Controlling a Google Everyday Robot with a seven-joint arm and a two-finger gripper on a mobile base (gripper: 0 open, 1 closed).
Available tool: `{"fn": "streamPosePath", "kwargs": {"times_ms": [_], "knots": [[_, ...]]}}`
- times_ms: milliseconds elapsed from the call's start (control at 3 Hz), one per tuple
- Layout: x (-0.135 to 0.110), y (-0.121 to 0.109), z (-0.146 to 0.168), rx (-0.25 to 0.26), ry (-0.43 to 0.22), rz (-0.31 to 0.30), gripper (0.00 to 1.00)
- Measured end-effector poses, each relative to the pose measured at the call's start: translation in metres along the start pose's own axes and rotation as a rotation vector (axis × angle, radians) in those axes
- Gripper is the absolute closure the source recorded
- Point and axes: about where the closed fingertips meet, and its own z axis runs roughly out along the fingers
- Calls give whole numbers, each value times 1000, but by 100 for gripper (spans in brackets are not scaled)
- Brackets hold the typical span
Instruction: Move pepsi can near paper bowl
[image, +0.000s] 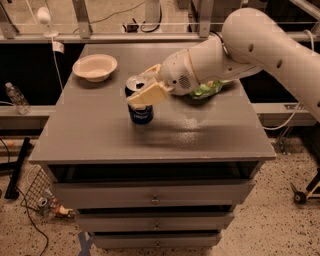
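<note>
The pepsi can (141, 114) is dark blue with a silver top and stands upright near the middle of the grey table (200, 140). My gripper (139, 87) comes in from the right and is shut on the can's upper part, one finger (148, 94) across its front and the other behind it. I cannot tell whether the can's base touches the table. The off-white paper bowl (95, 67) sits at the table's back left, about a can's height away from the can.
A green chip bag (207, 89) lies at the back right, partly hidden under my arm. Drawers (155, 192) fill the cabinet below. A plastic bottle (15, 97) stands on a ledge to the left. Cables and clutter lie on the floor at lower left.
</note>
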Motion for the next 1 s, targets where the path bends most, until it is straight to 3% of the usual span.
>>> {"fn": "streamPosePath", "kwargs": {"times_ms": [333,1000], "knots": [[-4,-11,-2,30,-14,3,100],[-33,-80,-21,119,-40,90,100]]}}
